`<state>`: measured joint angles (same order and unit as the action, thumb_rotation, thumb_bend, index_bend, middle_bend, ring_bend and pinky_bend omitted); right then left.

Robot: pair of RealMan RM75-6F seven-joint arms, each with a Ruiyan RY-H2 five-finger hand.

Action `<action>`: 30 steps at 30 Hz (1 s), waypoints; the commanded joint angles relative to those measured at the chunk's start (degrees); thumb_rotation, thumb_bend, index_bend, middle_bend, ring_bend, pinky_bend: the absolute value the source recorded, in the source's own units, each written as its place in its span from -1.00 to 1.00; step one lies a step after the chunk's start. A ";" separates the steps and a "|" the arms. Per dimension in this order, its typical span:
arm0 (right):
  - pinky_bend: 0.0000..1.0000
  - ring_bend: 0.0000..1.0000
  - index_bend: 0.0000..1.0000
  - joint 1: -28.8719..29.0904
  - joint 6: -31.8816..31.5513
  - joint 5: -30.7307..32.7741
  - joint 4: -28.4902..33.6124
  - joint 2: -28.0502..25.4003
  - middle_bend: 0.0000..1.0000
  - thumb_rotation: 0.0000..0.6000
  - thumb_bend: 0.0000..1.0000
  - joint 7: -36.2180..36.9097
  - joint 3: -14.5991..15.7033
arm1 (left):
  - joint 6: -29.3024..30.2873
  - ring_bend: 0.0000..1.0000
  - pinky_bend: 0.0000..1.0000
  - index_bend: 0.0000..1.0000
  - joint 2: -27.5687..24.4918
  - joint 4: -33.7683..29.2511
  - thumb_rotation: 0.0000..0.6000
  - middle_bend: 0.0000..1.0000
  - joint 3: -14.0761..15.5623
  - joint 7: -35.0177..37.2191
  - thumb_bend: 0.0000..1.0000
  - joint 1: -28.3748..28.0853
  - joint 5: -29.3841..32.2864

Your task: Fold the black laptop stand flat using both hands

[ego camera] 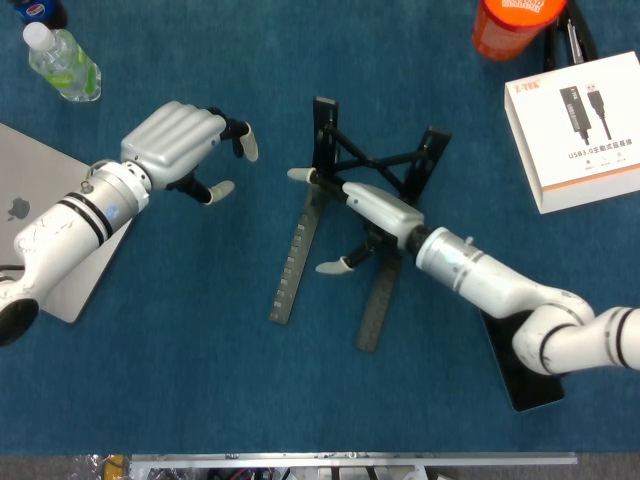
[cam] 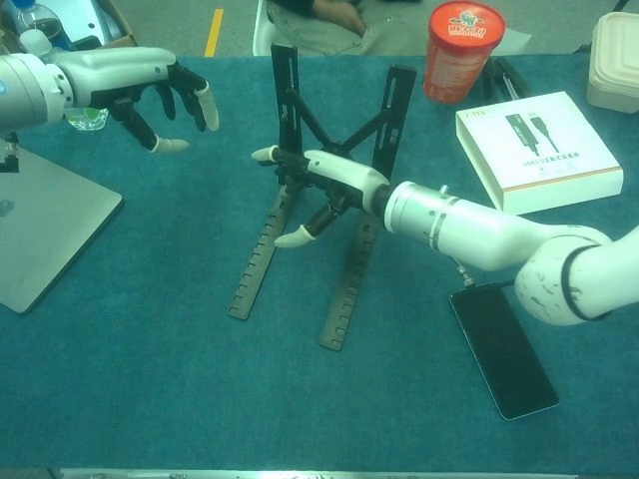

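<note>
The black laptop stand [ego camera: 322, 150] [cam: 290, 110] stands unfolded in the middle of the blue table, its two notched base rails running toward me and its uprights joined by a cross brace. My right hand [ego camera: 362, 212] [cam: 319, 190] reaches in between the rails, with its fingers spread around the stand's middle hinge; one fingertip [ego camera: 298, 175] is near the left rail. Whether it grips the stand is unclear. My left hand [ego camera: 185, 145] [cam: 150, 85] hovers to the left of the stand, clear of it, fingers curled downward and holding nothing.
A silver laptop [ego camera: 60, 270] [cam: 40, 239] lies at the left edge. A dark phone [cam: 502, 347] lies by my right forearm. A white box [ego camera: 580, 130] [cam: 539, 150], an orange cup [cam: 461, 50] and a water bottle [ego camera: 62, 62] sit along the far side.
</note>
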<state>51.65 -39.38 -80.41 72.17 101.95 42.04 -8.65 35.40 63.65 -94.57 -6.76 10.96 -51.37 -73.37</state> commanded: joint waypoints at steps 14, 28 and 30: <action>-0.73 -1.00 -1.00 -0.59 0.29 3.84 -1.48 0.95 -0.93 1.00 -0.81 -4.35 -2.21 | 0.15 -0.45 -0.33 -0.29 -0.89 -1.38 1.00 -0.25 -0.14 -0.68 -0.34 0.10 -0.22; -0.73 -1.00 -1.00 -2.67 -7.75 -8.38 13.17 -9.83 -0.93 1.00 -0.81 4.35 0.59 | 0.87 -0.45 -0.33 -0.29 -1.42 -2.17 1.00 -0.25 0.02 -1.68 -0.34 0.80 0.77; -0.73 -1.00 -1.00 -3.24 -9.56 -9.47 14.99 -11.59 -0.93 1.00 -0.81 4.68 0.90 | 1.04 -0.45 -0.33 -0.29 -1.48 -2.31 1.00 -0.25 0.10 -1.81 -0.34 0.98 0.90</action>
<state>49.13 -47.28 -88.50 85.48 92.00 45.92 -8.29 36.43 62.18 -96.86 -6.68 9.15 -50.40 -72.49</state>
